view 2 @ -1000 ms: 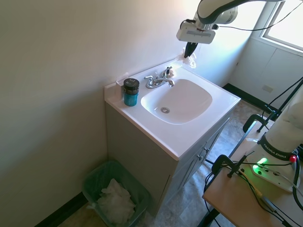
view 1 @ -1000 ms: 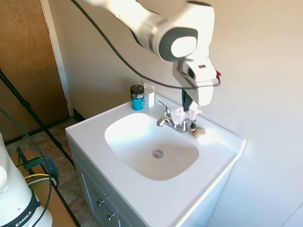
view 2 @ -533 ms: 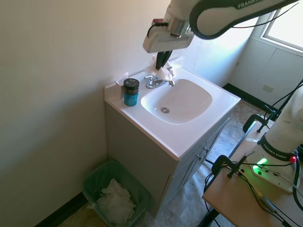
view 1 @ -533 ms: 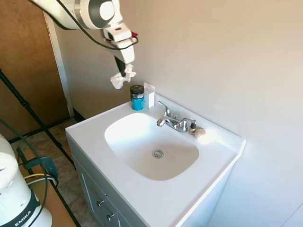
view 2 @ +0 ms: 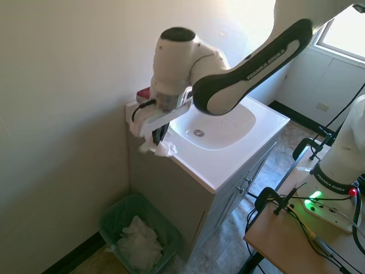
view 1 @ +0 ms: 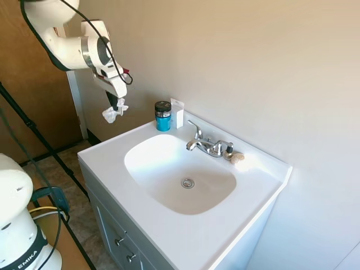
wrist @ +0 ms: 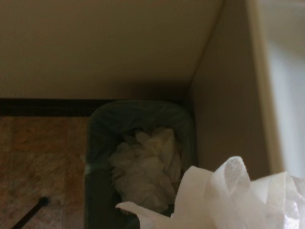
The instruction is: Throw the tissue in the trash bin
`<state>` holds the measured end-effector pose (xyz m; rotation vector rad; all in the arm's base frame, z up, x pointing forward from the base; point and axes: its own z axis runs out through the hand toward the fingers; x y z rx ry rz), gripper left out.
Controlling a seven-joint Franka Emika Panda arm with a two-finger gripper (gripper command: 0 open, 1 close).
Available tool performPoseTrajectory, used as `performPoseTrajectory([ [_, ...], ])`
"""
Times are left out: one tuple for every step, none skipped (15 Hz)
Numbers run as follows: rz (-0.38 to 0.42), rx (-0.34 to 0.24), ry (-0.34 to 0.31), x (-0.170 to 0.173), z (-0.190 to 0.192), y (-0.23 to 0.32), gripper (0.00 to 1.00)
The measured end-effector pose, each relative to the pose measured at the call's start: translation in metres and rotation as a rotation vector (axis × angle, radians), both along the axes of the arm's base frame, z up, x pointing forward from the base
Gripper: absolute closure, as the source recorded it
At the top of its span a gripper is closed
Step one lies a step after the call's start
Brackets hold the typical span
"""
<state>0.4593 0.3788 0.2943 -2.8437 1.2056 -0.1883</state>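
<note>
The tissue (view 2: 165, 149) is held pinched in the gripper (view 2: 159, 140) at frame centre-left, above the bin (view 2: 112, 220) in the lower left, beside the vanity (view 2: 171, 188).

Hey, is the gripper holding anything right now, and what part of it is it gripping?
Yes: the gripper pinches the tissue by its top, the rest hanging below the fingers.

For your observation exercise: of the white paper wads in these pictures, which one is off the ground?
The tissue hanging from the gripper beside the vanity; the other wad lies in the green trash bin.
</note>
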Motion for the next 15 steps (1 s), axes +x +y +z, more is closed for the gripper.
performPoseTrajectory([
  [0.005,0.000,0.013,0.004,-0.013,0.009,1.00],
  [0.007,-0.005,0.027,0.008,-0.028,0.015,1.00],
  [0.005,-0.012,0.041,0.013,-0.044,0.019,1.00],
  [0.002,-0.022,0.053,0.016,-0.059,0.021,0.00],
  [-0.005,-0.031,0.066,0.017,-0.073,0.021,0.00],
  [-0.011,-0.035,0.078,0.018,-0.084,0.022,0.00],
  [-0.016,-0.033,0.086,0.018,-0.089,0.024,0.00],
  [-0.022,-0.032,0.093,0.017,-0.092,0.025,0.00],
  [-0.029,-0.030,0.097,0.017,-0.093,0.025,0.00],
  [-0.034,-0.028,0.099,0.018,-0.095,0.024,0.00],
  [-0.037,-0.029,0.100,0.018,-0.096,0.023,0.00],
  [-0.038,-0.031,0.101,0.019,-0.097,0.023,0.00],
  [-0.036,-0.032,0.104,0.018,-0.099,0.024,0.00],
  [-0.032,-0.034,0.107,0.017,-0.102,0.028,0.00],
  [-0.028,-0.034,0.109,0.017,-0.103,0.033,0.00],
])
